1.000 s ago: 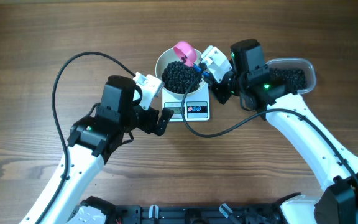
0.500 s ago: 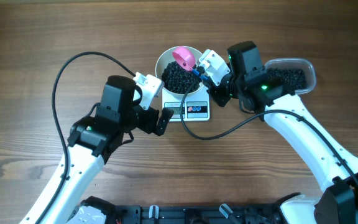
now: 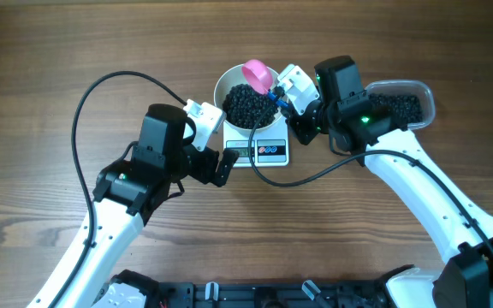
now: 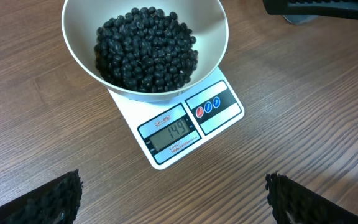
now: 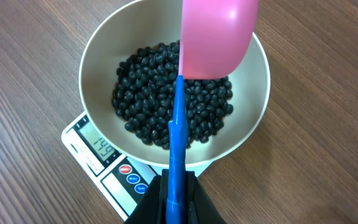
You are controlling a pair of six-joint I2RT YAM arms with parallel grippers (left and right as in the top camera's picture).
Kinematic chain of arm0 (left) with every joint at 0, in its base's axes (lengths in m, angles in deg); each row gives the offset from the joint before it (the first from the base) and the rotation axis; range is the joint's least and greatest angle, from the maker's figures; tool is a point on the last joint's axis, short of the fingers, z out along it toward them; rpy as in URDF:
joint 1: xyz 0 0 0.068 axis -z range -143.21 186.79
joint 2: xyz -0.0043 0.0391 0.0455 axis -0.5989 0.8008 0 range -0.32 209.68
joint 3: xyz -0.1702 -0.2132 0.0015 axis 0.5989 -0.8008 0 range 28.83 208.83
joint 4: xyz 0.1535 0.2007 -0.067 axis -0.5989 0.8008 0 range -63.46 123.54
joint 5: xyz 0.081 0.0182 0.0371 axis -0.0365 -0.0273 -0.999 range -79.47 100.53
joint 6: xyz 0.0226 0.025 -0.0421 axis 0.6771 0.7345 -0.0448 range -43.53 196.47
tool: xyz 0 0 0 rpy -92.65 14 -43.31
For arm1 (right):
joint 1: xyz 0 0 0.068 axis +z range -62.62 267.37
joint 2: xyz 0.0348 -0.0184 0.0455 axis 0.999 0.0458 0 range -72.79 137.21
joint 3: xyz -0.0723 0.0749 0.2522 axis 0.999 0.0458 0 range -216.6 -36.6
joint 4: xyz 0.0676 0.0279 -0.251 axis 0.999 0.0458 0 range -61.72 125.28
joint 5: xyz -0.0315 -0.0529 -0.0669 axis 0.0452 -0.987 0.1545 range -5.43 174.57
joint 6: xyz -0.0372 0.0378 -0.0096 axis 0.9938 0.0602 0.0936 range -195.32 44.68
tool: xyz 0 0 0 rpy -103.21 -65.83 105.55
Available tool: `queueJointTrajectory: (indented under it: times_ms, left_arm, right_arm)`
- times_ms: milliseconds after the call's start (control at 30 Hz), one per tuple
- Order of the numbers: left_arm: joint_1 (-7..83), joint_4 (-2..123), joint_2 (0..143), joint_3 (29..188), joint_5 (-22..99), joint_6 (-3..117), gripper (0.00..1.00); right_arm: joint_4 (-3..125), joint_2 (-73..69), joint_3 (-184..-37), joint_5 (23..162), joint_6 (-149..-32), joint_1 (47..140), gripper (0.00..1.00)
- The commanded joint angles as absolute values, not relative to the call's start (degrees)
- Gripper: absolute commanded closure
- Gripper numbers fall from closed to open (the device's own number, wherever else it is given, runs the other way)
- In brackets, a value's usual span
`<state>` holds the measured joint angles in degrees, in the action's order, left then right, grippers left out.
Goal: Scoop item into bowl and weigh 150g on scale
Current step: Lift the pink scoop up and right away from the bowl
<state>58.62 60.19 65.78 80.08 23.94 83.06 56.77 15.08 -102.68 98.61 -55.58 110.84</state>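
A white bowl (image 3: 221, 85) stands on the small white scale (image 3: 268, 152), holding a heap of glossy black beans (image 3: 248, 104). In the left wrist view the scale's display (image 4: 174, 130) reads 149. My right gripper (image 3: 282, 96) is shut on the blue handle (image 5: 178, 137) of a pink scoop (image 5: 219, 34). The scoop hangs above the bowl's far rim (image 5: 253, 118), over the beans (image 5: 166, 106). Just left of the scale's front, my left gripper (image 3: 221, 141) stands wide open and holds nothing. Its fingertips (image 4: 55, 199) frame bare wood.
A clear plastic tub (image 3: 405, 107) with more black beans sits to the right, behind the right arm. A black cable (image 3: 101, 94) loops over the table on the left, another (image 3: 298, 181) runs in front of the scale.
The pink scoop tipped down toward the bowl, then lifted slightly back to the right. The left arm has not moved.
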Motion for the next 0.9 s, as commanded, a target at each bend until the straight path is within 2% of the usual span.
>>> queueJointTrajectory:
  times_ms: [0, 500, 867]
  left_arm:
    - [58.8, 60.2, 66.2, 79.8, 24.4, 83.7, 0.00]
    - [58.8, 60.2, 66.2, 79.8, 24.4, 83.7, 0.00]
    - [58.8, 60.2, 66.2, 79.8, 24.4, 83.7, 0.00]
  right_arm:
    - [56.3, 15.6, -102.6, 98.7, -57.4, 110.6, 0.96]
    - [52.5, 11.8, -102.7, 98.7, -60.6, 109.3, 0.96]
    - [52.7, 4.6, -102.7, 98.7, -63.5, 98.0, 0.96]
